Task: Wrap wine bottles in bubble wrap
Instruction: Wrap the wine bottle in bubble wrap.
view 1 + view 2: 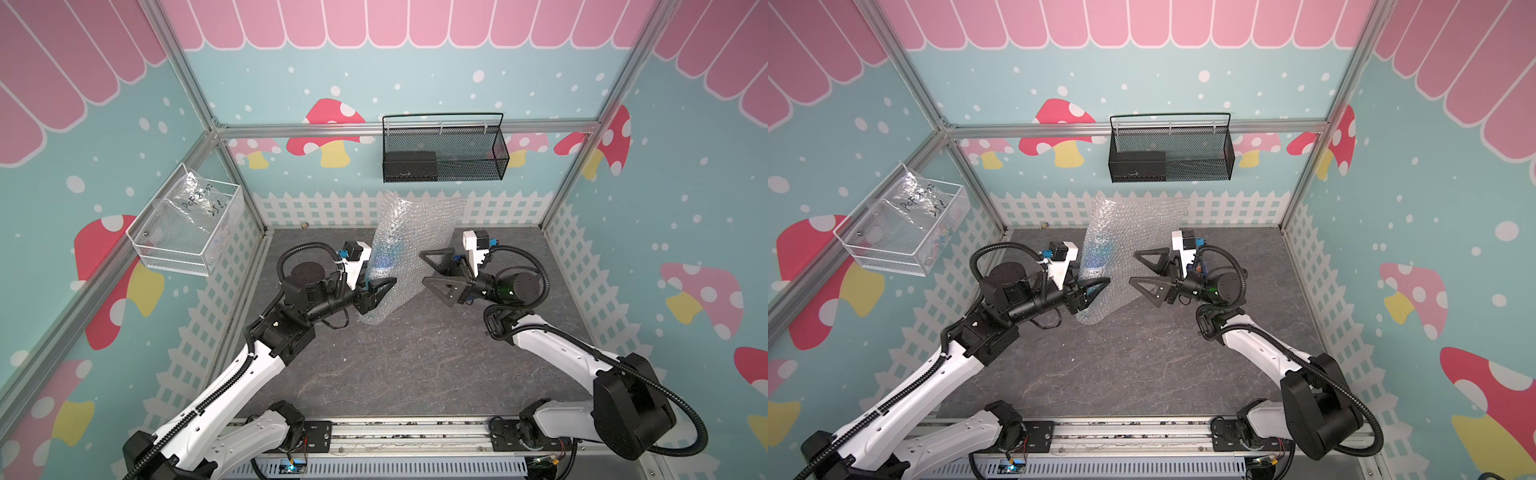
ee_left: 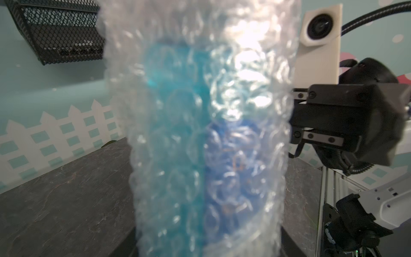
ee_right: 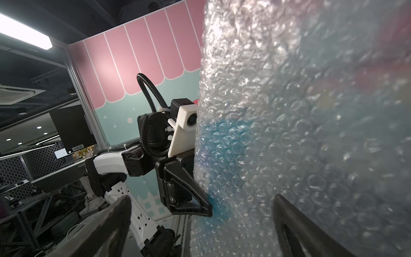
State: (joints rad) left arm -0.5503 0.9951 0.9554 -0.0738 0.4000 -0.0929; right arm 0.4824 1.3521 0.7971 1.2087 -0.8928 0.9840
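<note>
walls [image 1: 415, 83]: teal w/ mushrooms [image 1: 328, 124], pink awning [image 1: 374, 20] | floor [image 1: 415, 365]: grey stone-look | black mesh basket [image 1: 465, 153] on back wall

The dark grey, stone-patterned worktop [image 1: 415, 365] lies well below the lower end of a bubble wrap [image 1: 419, 232] sheet held in the air. A tiny unidentifiable object [image 1: 304, 225] lies at its back edge.

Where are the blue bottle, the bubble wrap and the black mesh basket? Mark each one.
blue bottle [image 1: 384, 258]: in a top view, its body seen through the wrap.
bubble wrap [image 1: 432, 224]: in a top view, the loose flap.
black mesh basket [image 1: 469, 151]: in a top view, its front mesh wall.
</note>
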